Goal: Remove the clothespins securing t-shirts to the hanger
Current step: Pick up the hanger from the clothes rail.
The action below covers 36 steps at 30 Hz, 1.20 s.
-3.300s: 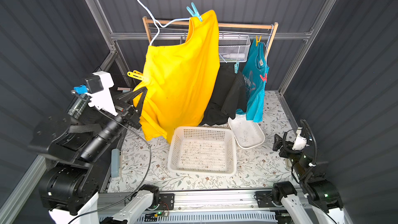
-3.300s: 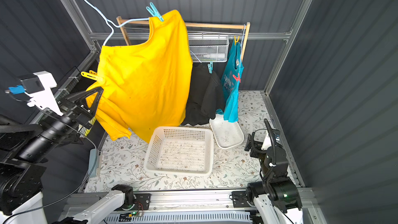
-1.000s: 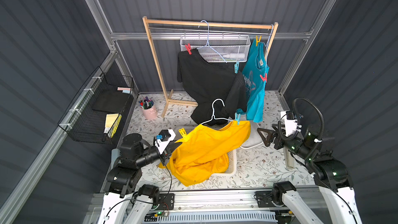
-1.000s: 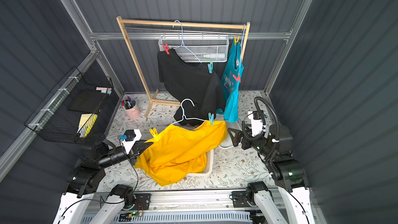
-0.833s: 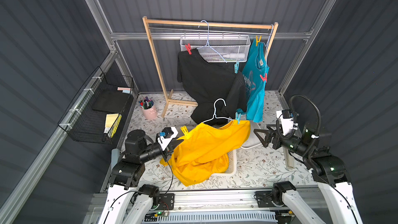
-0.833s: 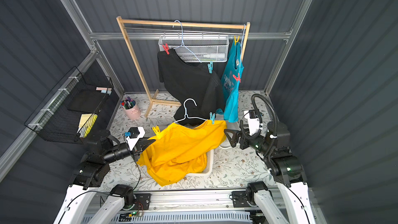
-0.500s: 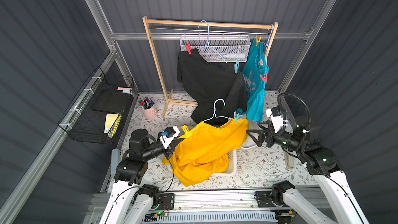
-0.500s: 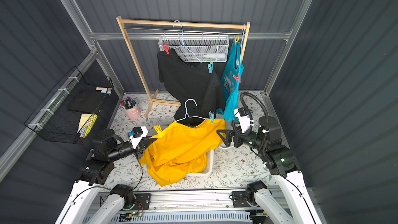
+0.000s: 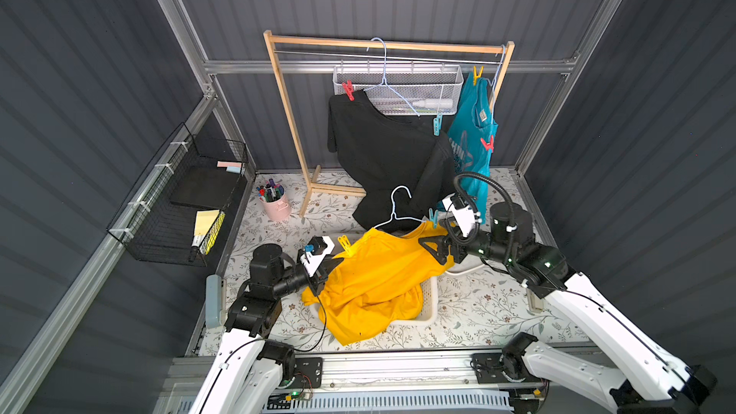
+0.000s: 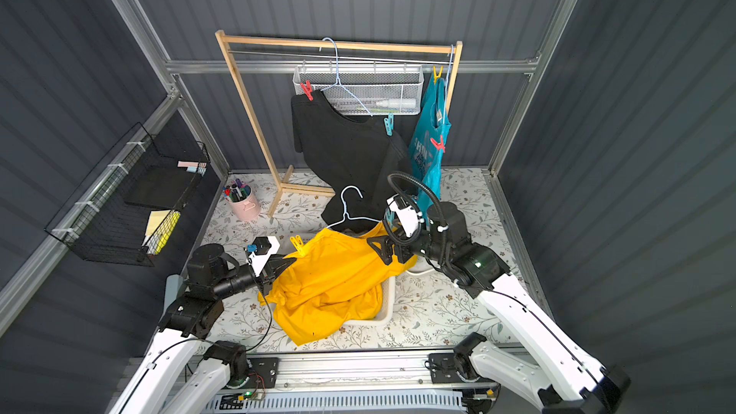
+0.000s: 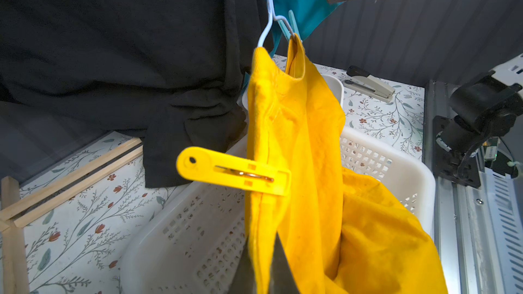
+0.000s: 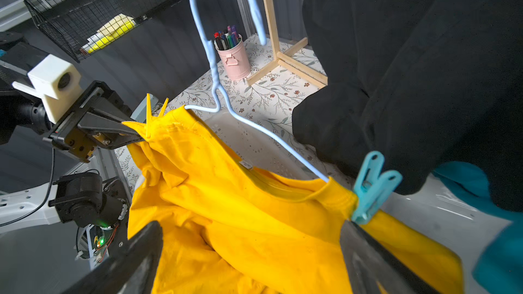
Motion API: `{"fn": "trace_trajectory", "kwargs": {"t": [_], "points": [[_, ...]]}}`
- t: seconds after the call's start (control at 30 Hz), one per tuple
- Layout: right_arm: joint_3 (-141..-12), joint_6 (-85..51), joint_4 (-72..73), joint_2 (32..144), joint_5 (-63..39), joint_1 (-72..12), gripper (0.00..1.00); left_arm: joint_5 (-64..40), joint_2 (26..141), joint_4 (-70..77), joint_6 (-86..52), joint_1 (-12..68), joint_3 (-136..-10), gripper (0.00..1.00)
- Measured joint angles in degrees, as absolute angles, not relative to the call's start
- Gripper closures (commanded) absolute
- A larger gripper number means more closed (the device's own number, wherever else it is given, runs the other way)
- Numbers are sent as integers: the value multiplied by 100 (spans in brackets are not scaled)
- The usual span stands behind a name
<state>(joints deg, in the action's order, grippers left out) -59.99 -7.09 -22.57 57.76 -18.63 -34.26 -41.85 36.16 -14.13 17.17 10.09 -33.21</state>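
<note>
In front of you, in the middle, sits the basket (image 9: 430, 300), with a shirt (image 9: 378, 276) on its hanger (image 12: 215, 80) draped over and into it. There is a peg (image 9: 343, 243) at the shirt's left end and another peg (image 9: 433, 217) at its right. Behind stands the rack (image 9: 285, 113); a second shirt (image 9: 378, 145) hangs from it, with a third shirt (image 9: 474, 121) to its right. A pen cup (image 9: 275, 205) sits left of the rack's foot.

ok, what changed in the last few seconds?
Left gripper, shut on the yellow shirt, brought it and its hanger down from high up onto the basket. Right gripper, open, swung in from the side toward the teal pin. Nothing let go. Unchanged: that pin and the yellow pin clipped on; black shirt, teal shirt on the rack.
</note>
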Motion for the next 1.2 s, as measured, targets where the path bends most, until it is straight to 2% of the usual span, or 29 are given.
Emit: {"fn": "trace_trajectory", "kwargs": {"t": [0.2, 0.4, 0.67, 0.8, 0.93, 0.97, 1.03, 1.07, 1.1, 1.17, 1.2], "points": [[-6820, -792, -2139, 6746, -1505, -3920, 8, -4313, 3658, -1103, 1527, 1009, -3234, 100], [-7662, -1039, -1916, 7677, -1352, -4064, 20, -4423, 3754, -939, 1330, 1009, -3089, 100], [-7811, -1422, -1704, 8114, -1256, -4069, 55, -4394, 3662, -895, 1245, 1009, -3057, 100], [-7658, -1643, -1376, 8053, -1184, -4134, 75, -4394, 3597, -834, 1155, 1009, -3041, 95], [-7432, -1789, -1151, 7907, -1153, -4239, 93, -4394, 3468, -786, 1052, 1009, -3022, 73], [-7422, -1811, -1164, 7891, -1135, -4250, 98, -4397, 3385, -742, 1002, 1009, -3020, 63], [-7343, -1857, -1100, 7843, -1125, -4265, 100, -4438, 3247, -644, 952, 1009, -3020, 52], [-7273, -1861, -1035, 7795, -1120, -4281, 100, -4462, 3192, -620, 939, 1009, -3020, 39], [-7188, -1872, -974, 7734, -1109, -4292, 100, -4499, 3146, -591, 952, 1009, -3020, 23], [-6899, -1892, -781, 7540, -1087, -4296, 100, -4591, 3089, -550, 917, 1015, -3020, 2], [-6772, -1903, -696, 7450, -1085, -4298, 100, -4635, 3089, -552, 906, 1024, -3020, 0]]}}
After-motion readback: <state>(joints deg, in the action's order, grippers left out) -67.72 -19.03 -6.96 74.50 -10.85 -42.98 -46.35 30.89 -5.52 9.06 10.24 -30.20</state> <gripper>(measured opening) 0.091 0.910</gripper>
